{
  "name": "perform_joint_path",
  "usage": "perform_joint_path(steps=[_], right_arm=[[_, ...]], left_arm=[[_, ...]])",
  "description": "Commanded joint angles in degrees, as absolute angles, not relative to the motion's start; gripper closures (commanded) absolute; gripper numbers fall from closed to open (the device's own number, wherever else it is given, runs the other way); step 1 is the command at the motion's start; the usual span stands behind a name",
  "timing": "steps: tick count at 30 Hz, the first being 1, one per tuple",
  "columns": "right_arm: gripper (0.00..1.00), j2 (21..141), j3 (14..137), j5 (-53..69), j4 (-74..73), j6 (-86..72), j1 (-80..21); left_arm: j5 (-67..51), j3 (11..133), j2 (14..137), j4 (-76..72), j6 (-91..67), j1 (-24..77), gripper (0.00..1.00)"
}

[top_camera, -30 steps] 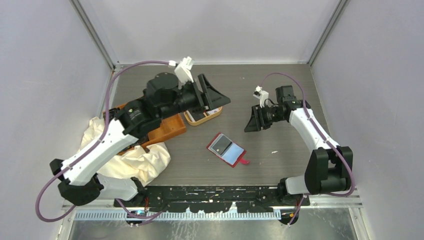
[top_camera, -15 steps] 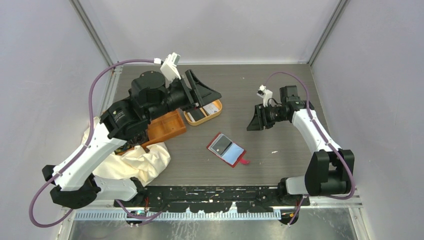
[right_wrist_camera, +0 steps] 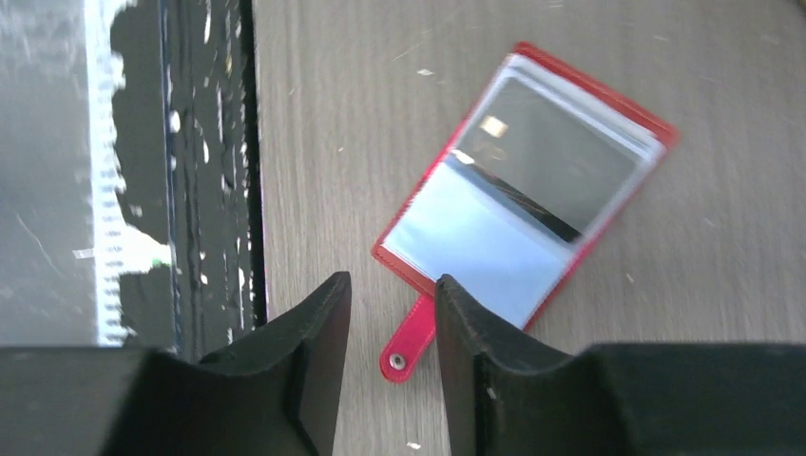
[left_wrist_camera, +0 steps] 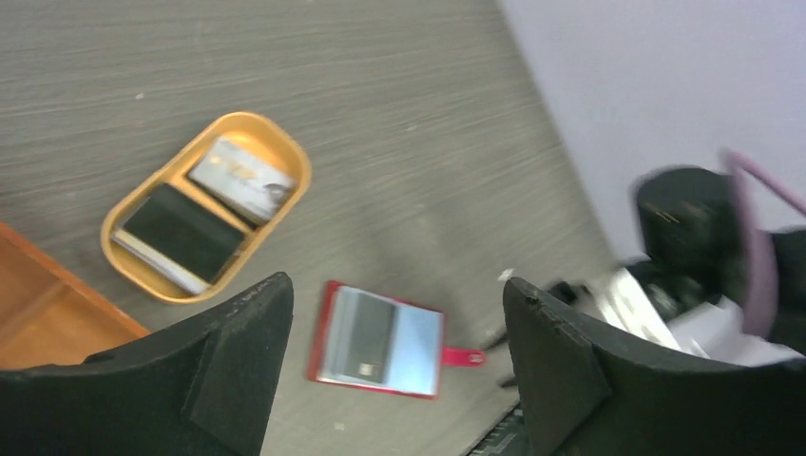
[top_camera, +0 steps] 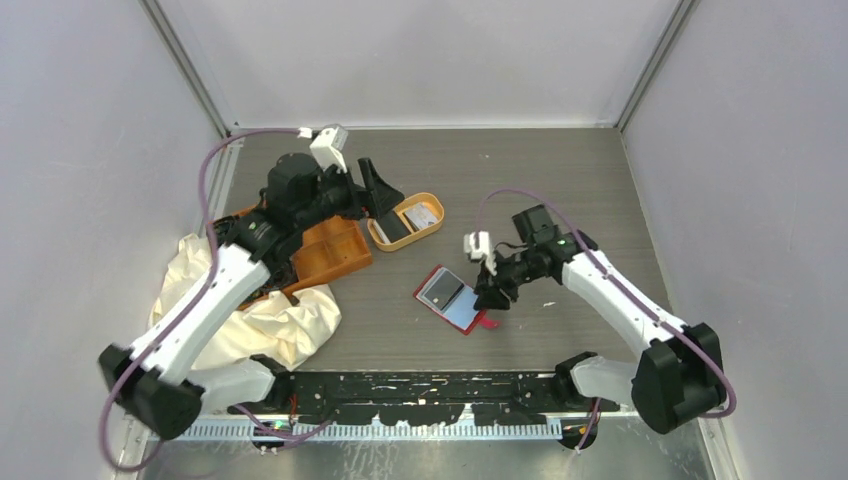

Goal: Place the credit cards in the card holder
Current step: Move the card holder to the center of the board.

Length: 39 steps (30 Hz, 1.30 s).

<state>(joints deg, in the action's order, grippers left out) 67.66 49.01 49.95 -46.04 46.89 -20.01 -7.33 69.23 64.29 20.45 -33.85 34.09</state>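
The red card holder (top_camera: 452, 298) lies open and flat on the table, a dark credit card (right_wrist_camera: 561, 152) in its upper clear sleeve. Its snap tab (right_wrist_camera: 409, 342) points to the right. My right gripper (right_wrist_camera: 392, 285) hovers just above that tab, jaws narrowly open and empty; from above it (top_camera: 490, 293) is at the holder's right edge. Two more credit cards lie in the oval tan dish (left_wrist_camera: 285, 157): a dark one (left_wrist_camera: 181, 233) and a pale one (left_wrist_camera: 239, 178). My left gripper (left_wrist_camera: 397, 285) stands wide open and empty, high above the table beside the dish (top_camera: 436, 208).
An orange wooden compartment tray (top_camera: 330, 255) sits left of the dish, with a crumpled cream cloth (top_camera: 270, 315) in front of it. A black slotted rail (top_camera: 430, 385) runs along the near edge. Pale walls enclose the table.
My right arm swung down and left from mid-air to the card holder's tab. My left arm drew back left from over the dish and its jaws opened wider.
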Motion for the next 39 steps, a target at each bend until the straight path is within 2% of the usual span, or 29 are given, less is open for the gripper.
perform_joint_path(steps=[1,5,7,11,18,26,34,39], right_arm=[[0.61,70.76,47.05,42.21,-43.23,59.17,-30.61],[0.75,74.25,46.72,32.36,-36.32,54.02,-40.04],[0.79,76.70,47.00,27.25,-33.81,51.14,-45.45],[0.81,80.77,46.81,21.48,-31.27,48.89,-51.48],[0.82,86.01,46.68,16.22,-29.32,46.93,-54.40],[0.82,87.24,46.14,8.63,-30.16,49.01,-53.77],[0.82,83.45,46.43,6.05,-31.26,47.52,-42.49],[0.79,78.78,48.26,16.25,-35.44,46.31,-36.13]], left_arm=[[-26.90,66.02,74.72,12.02,-29.63,22.70,0.26],[-37.05,68.85,83.24,12.54,-35.19,17.20,0.37],[-39.24,72.71,85.87,17.12,-33.68,17.06,0.37],[-37.94,73.39,83.91,22.54,-30.30,16.75,0.37],[-33.02,72.06,79.07,23.89,-25.77,16.65,0.36],[-35.26,72.26,79.40,24.01,-26.70,16.52,0.36],[-35.47,71.64,78.10,23.31,-26.80,16.52,0.36],[-36.07,70.75,77.52,21.68,-26.46,16.54,0.34]])
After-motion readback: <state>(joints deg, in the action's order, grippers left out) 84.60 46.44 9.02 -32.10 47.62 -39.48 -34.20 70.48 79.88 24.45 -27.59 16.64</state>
